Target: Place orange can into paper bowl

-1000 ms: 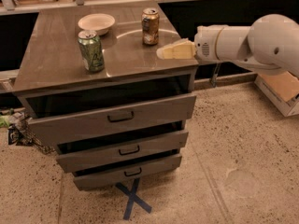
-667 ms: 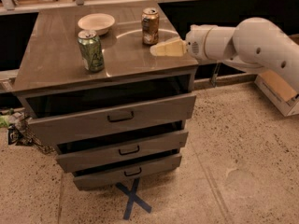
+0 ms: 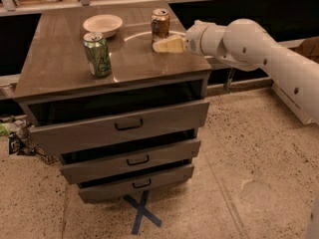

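Observation:
The orange can (image 3: 160, 24) stands upright at the back right of the brown cabinet top (image 3: 60, 59). The paper bowl (image 3: 102, 25), cream-white and shallow, sits at the back, left of the can. My gripper (image 3: 158, 45), cream-coloured on a white arm (image 3: 249, 44), reaches in from the right. It hovers just in front of the can's base, and its tips point left.
A green can (image 3: 97, 54) stands upright at the front left of the top. Three grey drawers (image 3: 129, 126) below stand partly pulled out. A blue tape X (image 3: 143, 213) marks the floor. Clutter lies at the left floor edge (image 3: 12, 133).
The arm has moved left, bringing my gripper from the cabinet's right edge to just in front of the orange can. The cans and bowl have not moved.

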Robot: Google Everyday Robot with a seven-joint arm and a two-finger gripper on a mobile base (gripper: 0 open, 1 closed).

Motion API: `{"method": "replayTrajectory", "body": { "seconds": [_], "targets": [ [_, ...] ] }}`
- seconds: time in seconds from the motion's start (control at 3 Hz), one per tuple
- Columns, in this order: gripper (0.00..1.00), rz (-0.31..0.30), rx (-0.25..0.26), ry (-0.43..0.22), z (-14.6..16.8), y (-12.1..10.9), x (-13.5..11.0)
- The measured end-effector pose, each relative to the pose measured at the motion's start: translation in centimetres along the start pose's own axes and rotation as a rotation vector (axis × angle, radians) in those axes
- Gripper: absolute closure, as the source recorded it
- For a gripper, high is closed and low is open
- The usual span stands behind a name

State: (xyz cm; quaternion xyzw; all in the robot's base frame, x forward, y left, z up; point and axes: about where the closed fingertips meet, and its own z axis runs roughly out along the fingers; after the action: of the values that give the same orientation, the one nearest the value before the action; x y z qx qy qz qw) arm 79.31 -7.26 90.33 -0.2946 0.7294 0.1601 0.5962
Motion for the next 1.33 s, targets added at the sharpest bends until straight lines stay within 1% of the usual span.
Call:
{"method": "replayTrajectory", "body": {
  "seconds": [0.33,0.67,1.0,1.33],
  "targets": [
    [0.00,-0.026,0.038,-0.029,2.8,-1.9,-0.2],
    [0.00,-0.041,0.047,-0.060,5.6,-2.8,-0.7],
    [0.00,-0.049,0.036,-0.092,8.3,-3.1,-1.5],
    [0.13,-0.052,0.003,-0.110,10.2,-2.6,-2.0]
  ]
}}
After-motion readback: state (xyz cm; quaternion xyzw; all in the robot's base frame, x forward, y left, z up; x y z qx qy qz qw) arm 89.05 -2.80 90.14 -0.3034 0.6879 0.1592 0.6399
